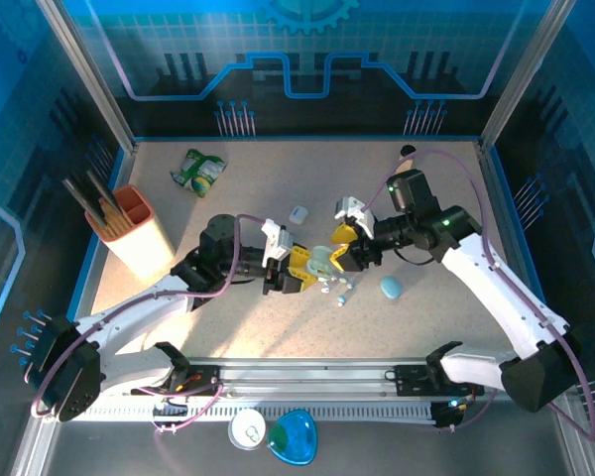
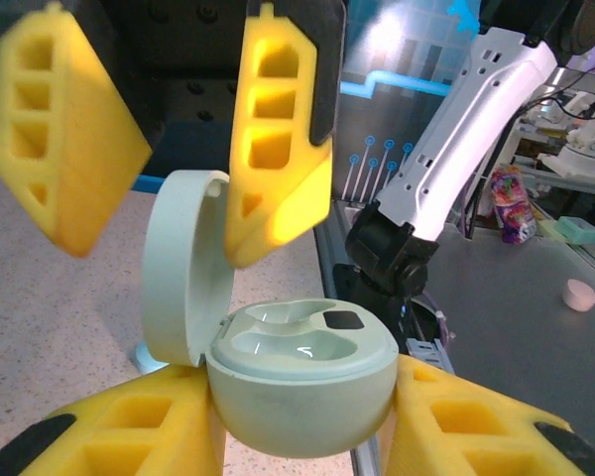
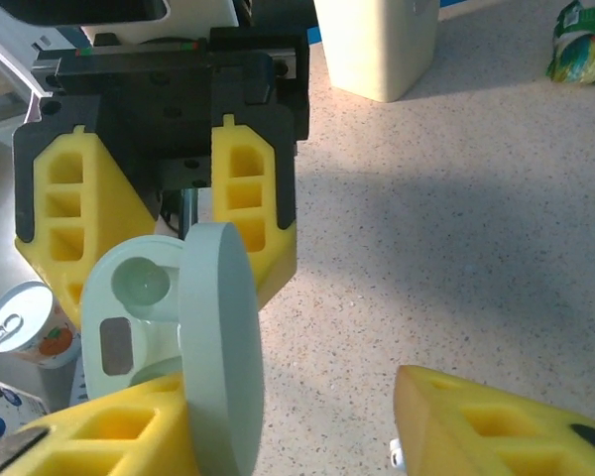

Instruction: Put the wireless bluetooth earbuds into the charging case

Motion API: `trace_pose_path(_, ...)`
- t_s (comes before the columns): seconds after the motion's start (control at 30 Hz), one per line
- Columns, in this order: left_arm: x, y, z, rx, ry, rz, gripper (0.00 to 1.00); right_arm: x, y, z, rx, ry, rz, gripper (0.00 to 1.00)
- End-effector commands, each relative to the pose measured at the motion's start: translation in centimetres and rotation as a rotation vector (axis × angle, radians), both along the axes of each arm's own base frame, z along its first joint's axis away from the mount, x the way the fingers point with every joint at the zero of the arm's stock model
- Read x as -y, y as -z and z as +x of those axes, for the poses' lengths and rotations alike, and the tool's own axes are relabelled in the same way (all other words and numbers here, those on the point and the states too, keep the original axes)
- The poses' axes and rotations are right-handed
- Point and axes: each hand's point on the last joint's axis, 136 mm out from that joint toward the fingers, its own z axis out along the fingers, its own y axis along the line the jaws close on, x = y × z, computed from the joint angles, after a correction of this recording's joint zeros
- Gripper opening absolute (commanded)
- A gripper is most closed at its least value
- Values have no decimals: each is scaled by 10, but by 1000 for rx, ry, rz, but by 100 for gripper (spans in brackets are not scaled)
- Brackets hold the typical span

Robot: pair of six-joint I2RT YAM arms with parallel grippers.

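My left gripper (image 1: 302, 268) (image 2: 302, 397) is shut on a pale green charging case (image 1: 322, 261) (image 2: 307, 392), one yellow finger on each side of the body. The lid (image 2: 183, 268) (image 3: 218, 347) stands open, showing two empty wells (image 2: 297, 342). My right gripper (image 1: 349, 248) (image 3: 297, 397) is open right behind the case. The lid stands against its left finger (image 3: 109, 436), far from the other finger (image 3: 506, 426). Tiny white and teal earbuds (image 1: 341, 295) lie on the table just in front. One white earbud (image 3: 395, 456) peeks out beside my right finger.
A teal pebble case (image 1: 391, 287) lies right of the earbuds and a small white case (image 1: 297, 213) behind the grippers. A cream holder with tools (image 1: 134, 233) stands at the left, a green packet (image 1: 200, 171) at the back. A can (image 1: 248, 428) sits past the near rail.
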Motion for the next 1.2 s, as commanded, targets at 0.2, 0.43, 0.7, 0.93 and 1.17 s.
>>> trace_pose_path(0.2, -1, -9, 10, 15, -53, -50, 39, -11, -1, 0, 69, -35, 4, 12)
trace_pose_path(0.43, -1, -5, 19, 6, -97, -39, 42, -15, -3, -3, 119, -37, -41, 0)
trace_pose_path(0.7, -2, -2, 26, -2, -126, -27, 64, -17, -6, -2, 163, -28, -84, 0)
trace_pose_path(0.93, -2, 0, 23, 10, -112, -24, 66, -21, -11, -2, 175, -32, -72, 0)
trace_pose_path(1.17, -1, 0, 19, 16, -91, -17, 77, -22, -12, 2, 156, -1, -73, 0)
